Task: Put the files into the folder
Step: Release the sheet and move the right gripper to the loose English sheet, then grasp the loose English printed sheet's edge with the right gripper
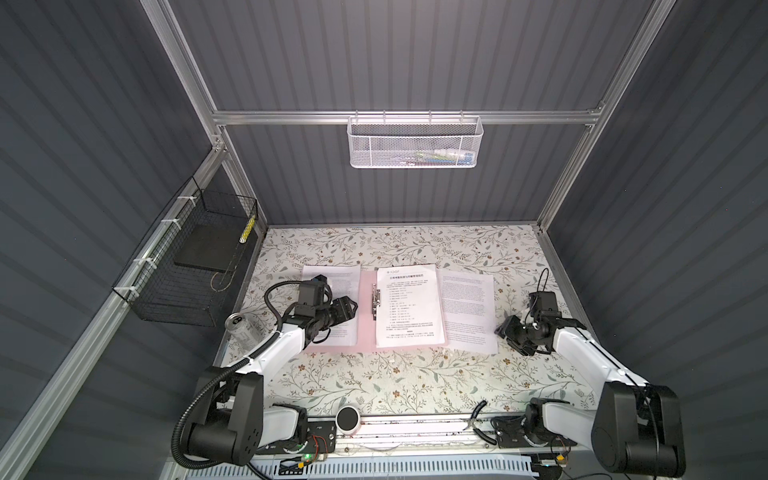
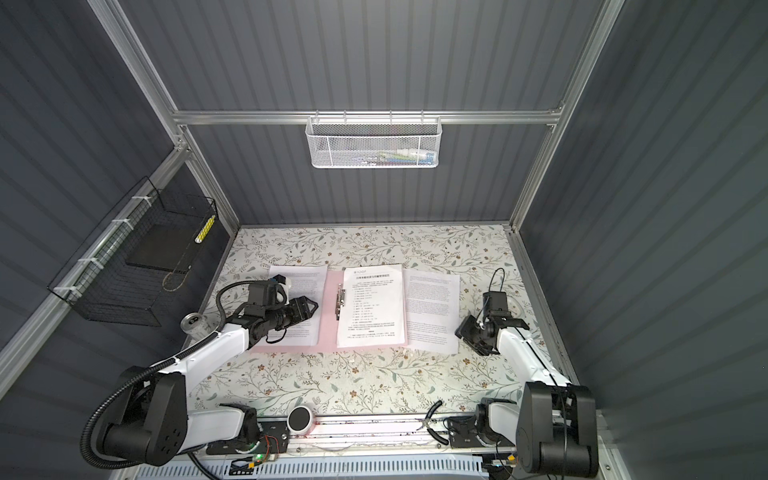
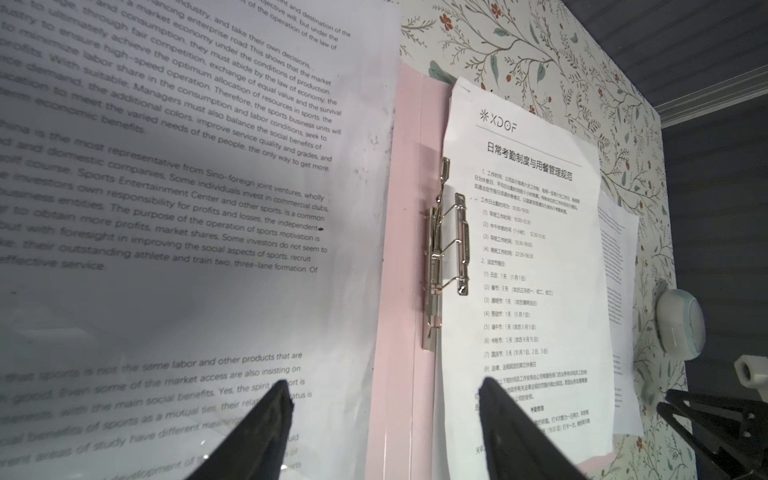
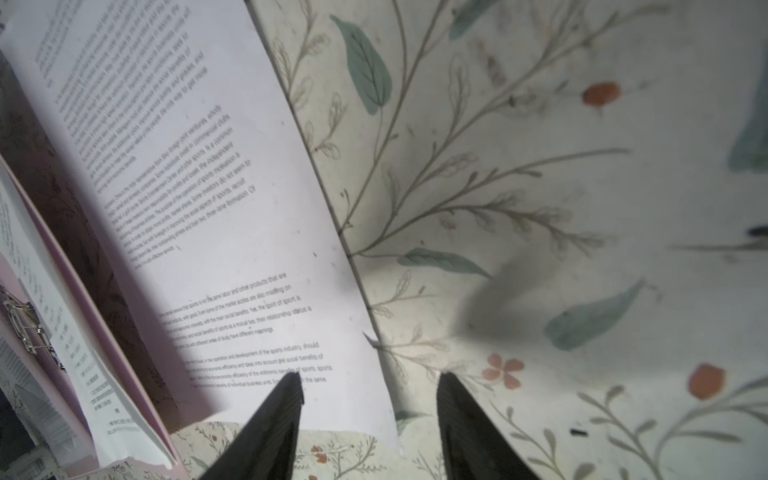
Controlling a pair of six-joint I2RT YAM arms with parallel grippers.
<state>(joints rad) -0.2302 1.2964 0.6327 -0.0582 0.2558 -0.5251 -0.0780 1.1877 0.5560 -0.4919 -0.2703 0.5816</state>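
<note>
Left claw [image 3: 384,388] hangs open and empty over one paper [image 1: 345,282] in the open pink folder [image 1: 365,316], another paper [image 1: 409,307] lies by the clip [image 1: 375,303], and the right claw [image 4: 370,382], open and empty too, sits at the edge of the last paper [image 1: 467,307], out on the table [image 1: 374,382]. I think that paper goes in next, so the claw must pinch its thin edge. The black basket [image 1: 166,299] holds a dark slab [image 1: 208,249]; the white basket [image 1: 386,145], small things [image 1: 444,157].

- Thin pale pink rectangular folder [image 1: 365,324], pink inside, with a silver metal clip [image 1: 375,305].
- White paper sheets [image 1: 409,307] printed with small black text.
- Cream tablecloth [image 1: 374,386] patterned with grey-green leaves and orange-brown flowers.
- Dark grey ribbed walls [image 1: 374,62].
</note>
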